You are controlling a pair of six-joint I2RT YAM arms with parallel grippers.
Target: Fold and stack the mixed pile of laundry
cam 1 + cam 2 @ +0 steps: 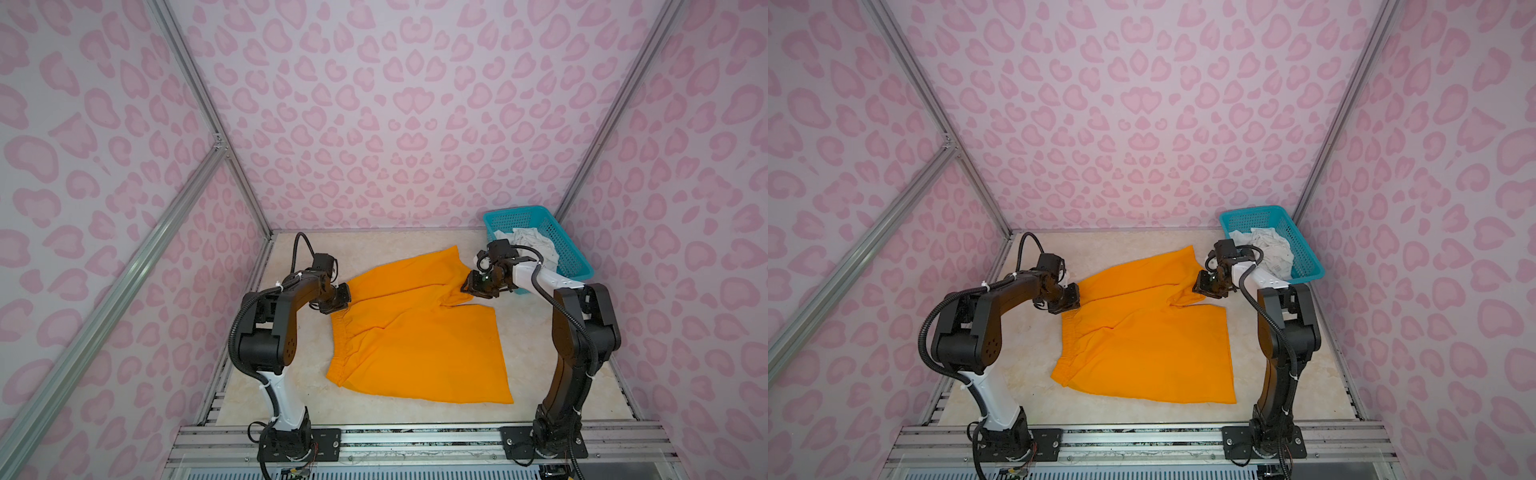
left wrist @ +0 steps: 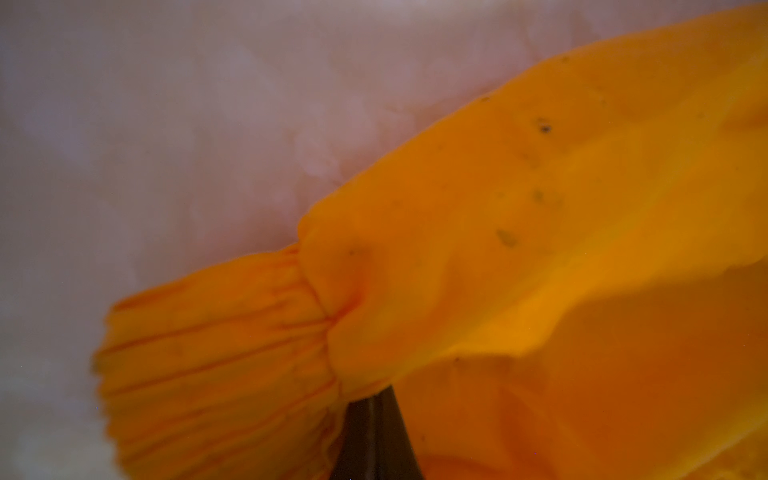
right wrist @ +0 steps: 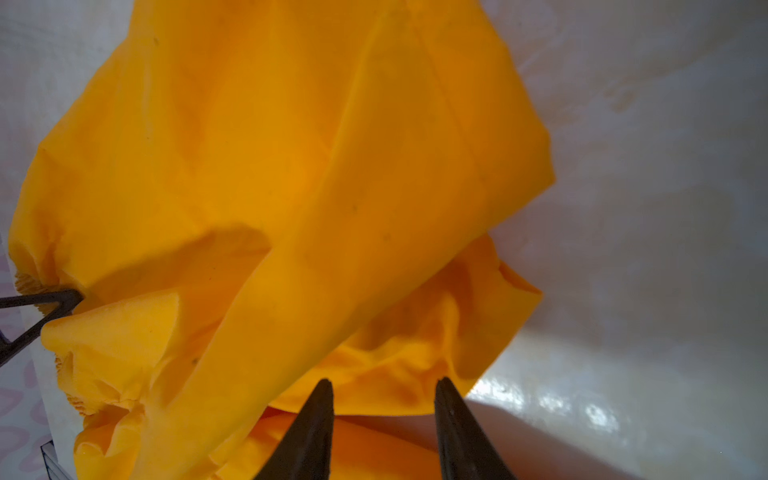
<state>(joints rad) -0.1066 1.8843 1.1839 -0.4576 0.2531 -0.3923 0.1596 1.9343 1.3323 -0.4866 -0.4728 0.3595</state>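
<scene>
The bright orange shorts lie spread on the table, waistband to the left and one leg reaching toward the back. My left gripper is shut on a waistband corner; in the left wrist view the gripper pinches the gathered elastic of the shorts. My right gripper hovers at the crotch fold. In the right wrist view it stands open, the shorts just beyond its tips and nothing pinched. The white T-shirt lies crumpled in the basket.
The teal perforated basket stands at the back right corner, just behind my right wrist. Pink patterned walls close in three sides. Bare marble tabletop shows to the right of and in front of the shorts.
</scene>
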